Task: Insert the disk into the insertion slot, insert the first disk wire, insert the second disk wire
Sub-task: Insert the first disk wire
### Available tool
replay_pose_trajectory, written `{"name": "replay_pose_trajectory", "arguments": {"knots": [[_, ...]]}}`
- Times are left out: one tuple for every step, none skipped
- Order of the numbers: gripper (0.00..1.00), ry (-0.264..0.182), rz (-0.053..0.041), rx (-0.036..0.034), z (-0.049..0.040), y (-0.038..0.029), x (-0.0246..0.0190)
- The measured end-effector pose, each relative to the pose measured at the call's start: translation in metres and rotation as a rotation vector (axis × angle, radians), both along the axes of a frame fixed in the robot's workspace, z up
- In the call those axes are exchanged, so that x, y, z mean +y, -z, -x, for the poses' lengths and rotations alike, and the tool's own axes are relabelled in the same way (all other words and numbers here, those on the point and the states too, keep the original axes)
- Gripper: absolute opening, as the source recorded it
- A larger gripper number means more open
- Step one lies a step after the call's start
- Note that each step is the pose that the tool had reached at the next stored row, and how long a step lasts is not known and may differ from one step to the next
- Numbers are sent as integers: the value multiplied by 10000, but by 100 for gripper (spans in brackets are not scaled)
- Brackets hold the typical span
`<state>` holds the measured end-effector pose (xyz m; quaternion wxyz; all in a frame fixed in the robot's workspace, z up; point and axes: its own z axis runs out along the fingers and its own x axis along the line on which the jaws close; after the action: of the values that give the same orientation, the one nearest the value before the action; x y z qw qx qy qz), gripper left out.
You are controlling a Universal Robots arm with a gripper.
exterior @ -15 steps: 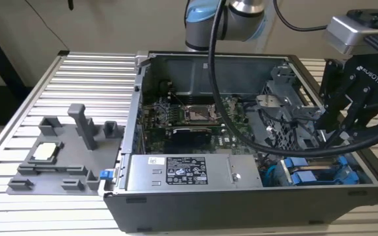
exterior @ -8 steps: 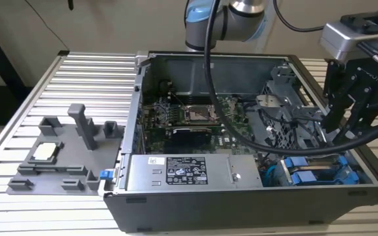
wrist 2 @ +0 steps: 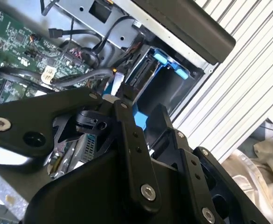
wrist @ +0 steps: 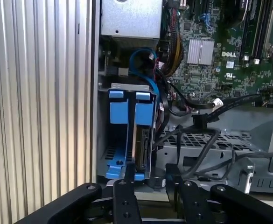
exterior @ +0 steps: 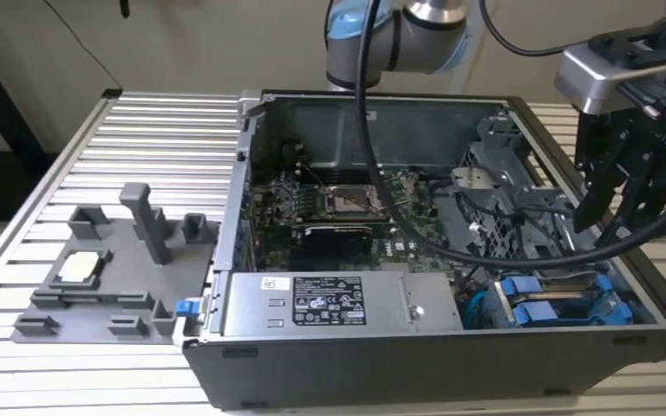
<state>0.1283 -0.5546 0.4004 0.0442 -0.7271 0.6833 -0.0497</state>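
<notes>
Disk (wrist: 142, 135) stands on edge in the insertion slot (wrist: 101, 140), at the near corner of the case (exterior: 426, 368) on the exterior view's right; its long axis runs from the gripper (wrist: 151, 171) toward the power-supply box (wrist: 129, 18); the claw's fingers are apart, near its end.

First wrist view: near end of the flat silver-grey metal disk in its bright blue plastic carrier rail (wrist: 142, 140) hidden behind one finger (wrist: 128, 182) of the black gripper (wrist: 150, 167); finger bases cut off by picture edge. Second wrist view: gripper linkage covers only the lower end of the dark-grey rectangular insertion slot (wrist 2: 162, 91).
</notes>
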Motion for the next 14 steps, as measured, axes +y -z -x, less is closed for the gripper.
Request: {"name": "replay_pose_trajectory", "arguments": {"knots": [[40, -14, 10, -1, 0, 0, 23], [40, -33, 8, -3, 1, 1, 37], [40, -61, 7, -9, 1, 2, 56], [40, -89, 12, -21, 3, 0, 72], [40, -123, 13, -52, 6, 3, 81], [40, -167, 17, -104, 8, 10, 95], [40, -210, 33, -158, 9, 16, 110], [40, -248, 41, -215, 11, 24, 122], [40, -264, 45, -268, 13, 31, 127], [40, -271, 46, -323, 16, 38, 131], [40, -271, 43, -357, 22, 45, 132], [40, -271, 44, -365, 28, 49, 132], [40, -271, 44, -372, 36, 53, 132], [40, -271, 48, -381, 45, 56, 132]]}}
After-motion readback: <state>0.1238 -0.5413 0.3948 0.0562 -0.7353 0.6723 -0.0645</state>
